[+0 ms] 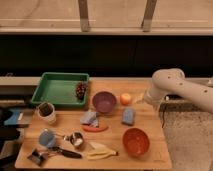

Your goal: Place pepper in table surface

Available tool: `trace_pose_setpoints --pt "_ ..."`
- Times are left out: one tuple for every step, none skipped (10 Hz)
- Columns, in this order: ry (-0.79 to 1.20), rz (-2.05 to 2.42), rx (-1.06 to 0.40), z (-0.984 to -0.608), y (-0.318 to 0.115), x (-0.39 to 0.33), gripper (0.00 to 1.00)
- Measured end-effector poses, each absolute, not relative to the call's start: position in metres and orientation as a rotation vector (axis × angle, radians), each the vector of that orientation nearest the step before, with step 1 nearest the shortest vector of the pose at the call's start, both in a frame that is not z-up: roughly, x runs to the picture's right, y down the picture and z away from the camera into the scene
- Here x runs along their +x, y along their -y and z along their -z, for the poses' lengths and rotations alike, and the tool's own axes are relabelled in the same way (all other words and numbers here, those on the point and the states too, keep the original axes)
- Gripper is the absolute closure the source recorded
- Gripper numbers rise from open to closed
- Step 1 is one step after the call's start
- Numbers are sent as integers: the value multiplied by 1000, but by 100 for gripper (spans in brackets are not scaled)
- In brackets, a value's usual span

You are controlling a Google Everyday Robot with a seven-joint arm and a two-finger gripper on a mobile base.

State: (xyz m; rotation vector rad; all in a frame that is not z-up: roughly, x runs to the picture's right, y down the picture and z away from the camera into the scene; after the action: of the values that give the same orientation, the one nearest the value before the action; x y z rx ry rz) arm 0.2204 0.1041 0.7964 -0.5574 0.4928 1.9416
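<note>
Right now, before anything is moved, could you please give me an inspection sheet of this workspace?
Surface: wooden table surface, crowded.
Job's things: pepper lies flat on the wood, centre front, not held.
Clutter: green tray, purple bowl, orange fruit, red bowl, banana, white cup, blue block.
Grippers: pincer open, empty, at the table's right edge beside the orange fruit.
Cables: a thin dark one hangs beside the arm, at right.
Surroundings: dark wall behind, windows above, speckled floor at right.
</note>
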Motion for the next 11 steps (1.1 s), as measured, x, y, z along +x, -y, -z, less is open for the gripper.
trace_pose_setpoints --pt "-478 -1897 -565 -798 -100 202 21" --pt "-457 -1840 -576 -798 -95 177 21" --pt "-433 -1776 -590 -797 -92 150 21" --pt "-407 -1705 -604 -792 -91 122 21" --pt "-381 -1629 -618 -785 -94 97 21" --pt "-353 -1541 -638 -774 -101 71 21" --pt "-317 -1446 -667 -763 -108 50 21" --pt "-282 -1322 -702 -752 -116 34 21" --pt "-248 -1209 -731 -741 -124 20 21" --pt "-227 -1154 -744 -736 -127 13 21" --pt "-214 -1114 -753 -732 -129 8 21"
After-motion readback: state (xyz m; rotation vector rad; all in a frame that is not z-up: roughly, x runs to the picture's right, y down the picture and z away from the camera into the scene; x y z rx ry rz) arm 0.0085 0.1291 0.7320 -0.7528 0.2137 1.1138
